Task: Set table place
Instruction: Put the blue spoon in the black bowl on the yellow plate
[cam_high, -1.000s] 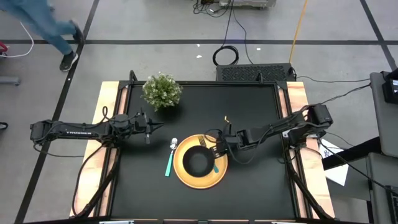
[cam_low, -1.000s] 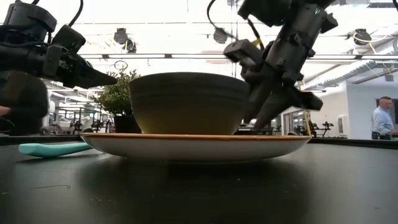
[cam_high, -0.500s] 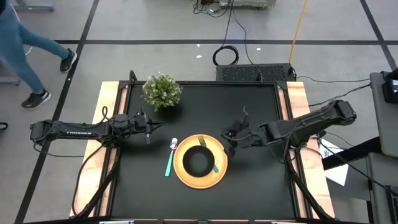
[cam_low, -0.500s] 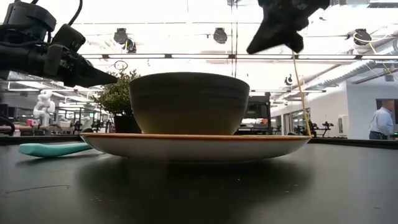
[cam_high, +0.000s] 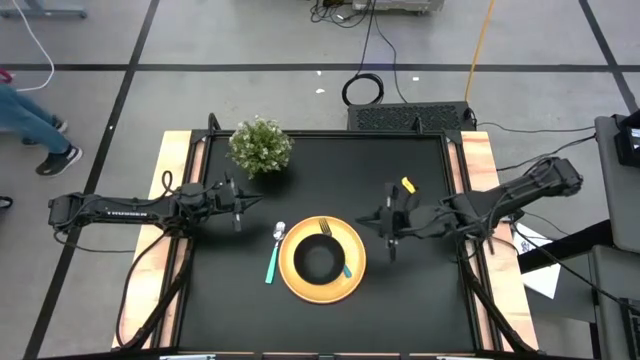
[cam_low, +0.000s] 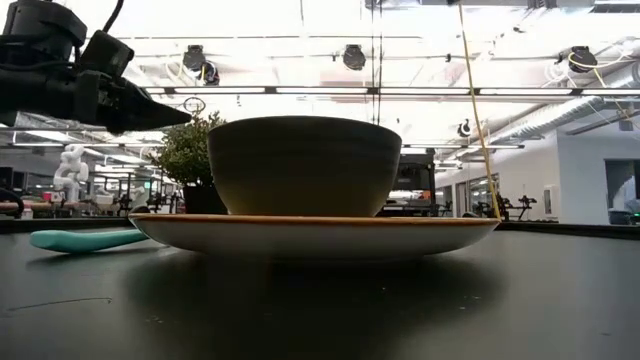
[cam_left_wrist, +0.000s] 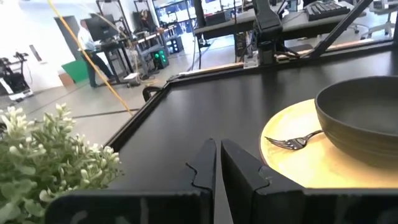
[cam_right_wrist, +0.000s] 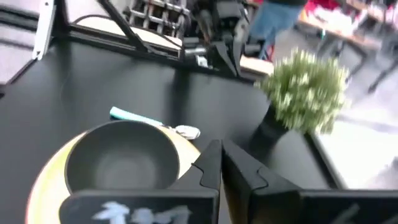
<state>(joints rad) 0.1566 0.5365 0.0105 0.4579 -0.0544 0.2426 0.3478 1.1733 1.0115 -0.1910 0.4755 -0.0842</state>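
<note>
- Whereas a second ago the right gripper (cam_high: 392, 222) stood low over the fork (cam_high: 335, 248) at the plate's edge with its jaws parted, it has since lifted clear and drawn back toward its own side of the surface (cam_high: 420, 290); its jaws are now closed on nothing.
- Judged from this, the fork has been released and the right arm's placing step is finished; the fork lies on the plate (cam_high: 322, 259), not on the surface beside it.
- Left gripper (cam_high: 238, 207): unmoved over the second, hovering above the surface near the potted plant (cam_high: 261, 146), jaws near shut and holding nothing.
- Place setting, position: just ahead of the right jaws, and ahead of and to one side of the left jaws.
- Plate: round, yellow, flat on the surface.
- Bowl (cam_high: 320, 259): black, smaller than the plate, upright at the plate's centre, empty as far as the right wrist view shows.
- Fork: metal tines, teal handle, resting on the plate with part of it against or under the bowl; which of the two cannot be told.
- Spoon (cam_high: 273, 253): teal handle, metal bowl-end, flat on the surface just beside the plate, on the side toward the left jaws.
- Assessment: all four pieces are grouped together; the setting appears complete or nearly so, unless the fork is meant to lie off the plate.
</note>
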